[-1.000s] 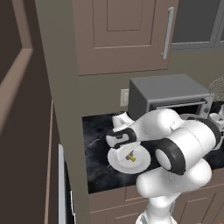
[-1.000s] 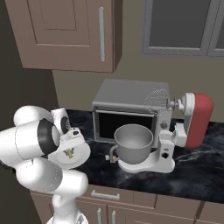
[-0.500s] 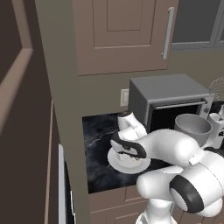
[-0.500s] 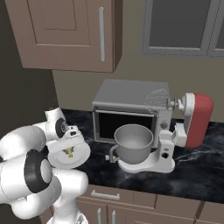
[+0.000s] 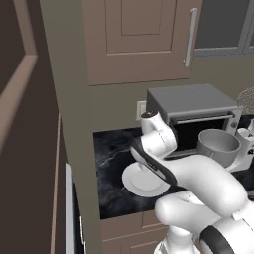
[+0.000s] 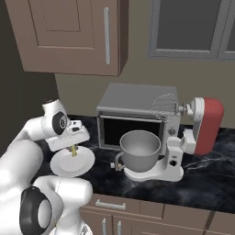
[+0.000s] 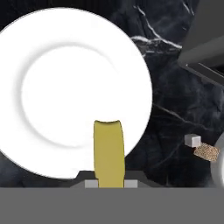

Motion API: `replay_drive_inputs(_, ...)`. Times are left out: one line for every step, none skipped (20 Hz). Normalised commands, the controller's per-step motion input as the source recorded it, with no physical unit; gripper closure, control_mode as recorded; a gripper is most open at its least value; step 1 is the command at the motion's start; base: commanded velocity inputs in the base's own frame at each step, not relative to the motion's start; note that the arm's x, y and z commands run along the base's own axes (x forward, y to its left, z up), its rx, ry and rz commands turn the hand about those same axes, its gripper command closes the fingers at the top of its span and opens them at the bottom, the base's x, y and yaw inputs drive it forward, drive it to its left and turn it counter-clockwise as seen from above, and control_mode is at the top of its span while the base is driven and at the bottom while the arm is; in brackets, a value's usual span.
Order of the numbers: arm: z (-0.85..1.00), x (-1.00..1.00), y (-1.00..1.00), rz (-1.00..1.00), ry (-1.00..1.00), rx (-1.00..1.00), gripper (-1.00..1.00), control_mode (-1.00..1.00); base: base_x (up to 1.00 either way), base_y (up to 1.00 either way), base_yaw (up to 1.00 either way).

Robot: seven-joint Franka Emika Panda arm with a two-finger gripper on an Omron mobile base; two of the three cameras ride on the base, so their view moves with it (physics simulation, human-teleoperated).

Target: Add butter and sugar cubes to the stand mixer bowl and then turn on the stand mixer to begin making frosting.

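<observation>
Here no writing is readable; the gripper (image 7: 109, 183) is closed on the butter (image 7: 109, 153), which juts from its tips above the white plate (image 7: 52, 52). Farther off, two sugar cubes (image 7: 201, 147) lie on the black counter (image 7: 170, 96), and beyond stands the mixer bowl (image 6: 140, 149) on the stand mixer (image 6: 202, 133).

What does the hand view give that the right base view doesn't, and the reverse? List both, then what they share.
Hand view adds: a closer look at the two sugar cubes, one whitish and one tan, lying together on the dark counter off the plate, and the fingers closed on the butter's end.
Right base view adds: the stand mixer with its red head, the grey stand mixer bowl on its base, and the microwave behind.
Both: the white plate and the yellow butter held over it.
</observation>
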Motion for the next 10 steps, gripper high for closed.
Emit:
replay_drive_inputs(0.73, -0.12, -0.18, -0.05, 0.0, -0.05, 1.0, -1.0, 0.0, 0.0, 0.0)
replay_drive_inputs(0.68, -0.15, -0.16, -0.06, 0.0, -0.05, 1.0, -1.0, 0.0, 0.0, 0.0)
replay_drive_inputs(0.62, -0.18, -0.18, -0.06, 0.0, -0.05, 1.0, -1.0, 0.0, 0.0, 0.0)
replay_drive_inputs(0.5, -0.34, -0.26, -0.06, 0.0, -0.03, 1.0, -1.0, 0.0, 0.0, 0.0)
replay_drive_inputs(0.42, -0.42, -0.38, -0.07, 0.0, -0.01, 1.0, -1.0, 0.0, 0.0, 0.0)
replay_drive_inputs(0.42, -0.48, -0.36, -0.08, 0.0, -0.01, 1.0, -1.0, 0.0, 0.0, 0.0)
replay_drive_inputs(0.41, -0.46, -0.32, -0.08, 0.0, -0.02, 1.0, -1.0, 0.0, 0.0, 0.0)
replay_drive_inputs(0.43, -0.42, -0.31, -0.08, 0.0, -0.03, 1.0, -1.0, 0.0, 0.0, 0.0)
replay_drive_inputs(0.44, -0.44, -0.35, -0.07, 0.0, -0.03, 1.0, -1.0, 0.0, 0.0, 0.0)
replay_drive_inputs(0.44, -0.44, -0.4, -0.07, 0.0, -0.03, 1.0, -1.0, 0.0, 0.0, 0.0)
